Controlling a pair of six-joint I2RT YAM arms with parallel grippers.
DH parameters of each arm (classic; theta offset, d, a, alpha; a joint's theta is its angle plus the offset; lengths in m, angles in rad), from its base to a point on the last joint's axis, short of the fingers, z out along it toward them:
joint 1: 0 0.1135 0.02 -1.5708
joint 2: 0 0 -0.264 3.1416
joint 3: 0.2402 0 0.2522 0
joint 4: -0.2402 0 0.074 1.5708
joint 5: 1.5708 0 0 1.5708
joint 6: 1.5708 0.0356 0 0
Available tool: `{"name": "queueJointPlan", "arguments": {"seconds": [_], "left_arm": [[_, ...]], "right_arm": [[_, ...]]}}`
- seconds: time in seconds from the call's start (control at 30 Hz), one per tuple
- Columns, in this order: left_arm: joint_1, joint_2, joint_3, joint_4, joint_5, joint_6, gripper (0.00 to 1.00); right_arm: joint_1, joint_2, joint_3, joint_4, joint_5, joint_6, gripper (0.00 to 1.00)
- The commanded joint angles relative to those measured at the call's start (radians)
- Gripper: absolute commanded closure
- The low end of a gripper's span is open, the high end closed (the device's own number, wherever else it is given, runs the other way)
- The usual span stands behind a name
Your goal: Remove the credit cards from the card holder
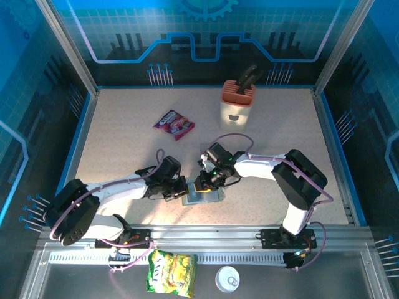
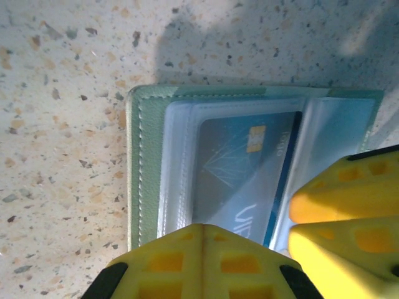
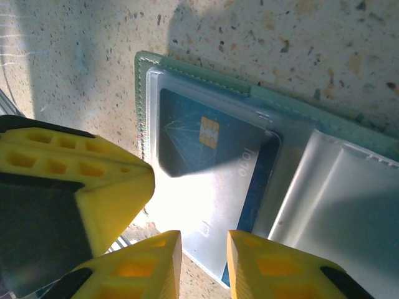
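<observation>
L gripper (image 2: 202, 235): fingers pressed together, no gap, nothing between them. Tips sit at the near long edge of the card holder (image 2: 144, 162), apparently resting on it; contact not certain.

R gripper (image 3: 203, 252): fingers a narrow gap apart. Edge of the clear pocket (image 3: 293, 140) shows in that gap. Can't tell if anything is pinched or if the tips only hover over it.

Both grippers close together, tips just beside each other over the holder. In R wrist view, L fingers are just left of R fingers. In L wrist view, R fingers are at right, over the card's end.

Card holder: lies open and flat on the table (image 1: 124, 143), directly under both sets of tips. Green stitched border runs beyond L fingertips and off to their left.

Credit card (image 2: 243, 168): blue w/ gold chip, inside the clear pocket, just ahead of L fingertips. In R wrist view it's ahead of the gap, slanting off left. One card seen; others can't be made out.

Second panel (image 3: 349, 212), pale blue-grey, is right of R fingers.

Elsewhere:
- Snack packet (image 1: 173, 123) well beyond L fingers.
- Knife block (image 1: 237, 103) well beyond R fingers, far side.
- Yellow-green packet (image 1: 171, 272) and white lid (image 1: 227, 278) behind both grippers, past the arm bases.
</observation>
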Motion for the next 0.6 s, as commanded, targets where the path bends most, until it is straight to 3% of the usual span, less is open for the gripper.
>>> {"name": "queueJointPlan", "arguments": {"seconds": [0.0, 0.57], "left_arm": [[0.006, -0.039, 0.032, -0.046, -0.029, 0.020, 1.00], [0.005, 0.056, 0.012, -0.033, -0.018, 0.020, 1.00]], "right_arm": [[0.015, 0.014, 0.018, -0.002, -0.020, 0.004, 0.74], [0.016, 0.044, 0.032, -0.001, -0.028, -0.005, 0.75]]}}
